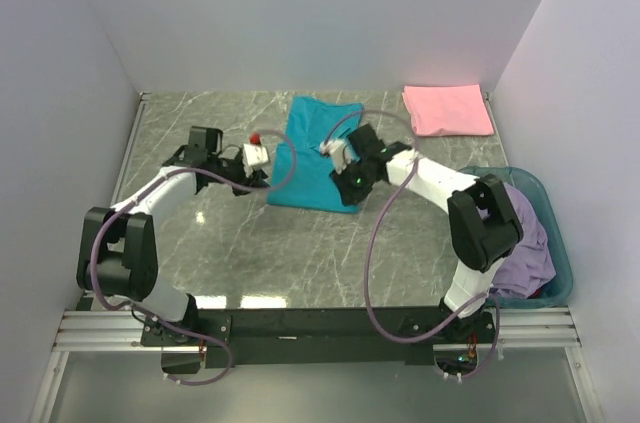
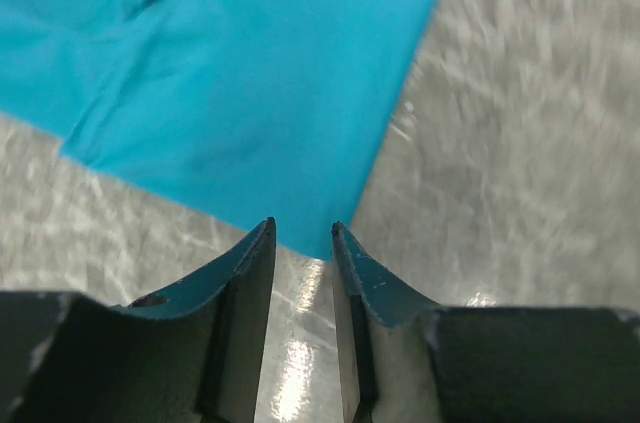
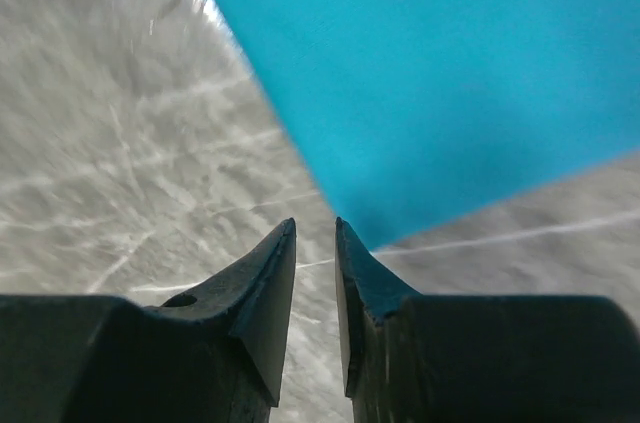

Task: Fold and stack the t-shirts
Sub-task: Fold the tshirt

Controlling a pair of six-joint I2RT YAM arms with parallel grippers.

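Listing what sits on the grey marbled tabletop (image 1: 230,243), as seen from the near edge:

- Teal t-shirt (image 1: 312,133): spread flat at 12 o'clock from the tabletop's middle.
- Pink t-shirt (image 1: 447,109): folded into a neat rectangle at 1 o'clock, in the far corner, well apart from the teal one.
- Lavender t-shirt (image 1: 530,248): bunched up inside a teal basket (image 1: 562,258) at 4 o'clock.
- Left hand (image 2: 302,228): raised at the teal t-shirt's 9 o'clock side. Its fingers are drawn near each other with a slim gap, and a corner of the cloth lies on the table beyond the tips. It does not grip the cloth.
- Right hand (image 3: 315,225): reaching in from 3 o'clock, with the same narrow gap and the cloth's edge beyond one tip. It likewise does not grip the cloth.
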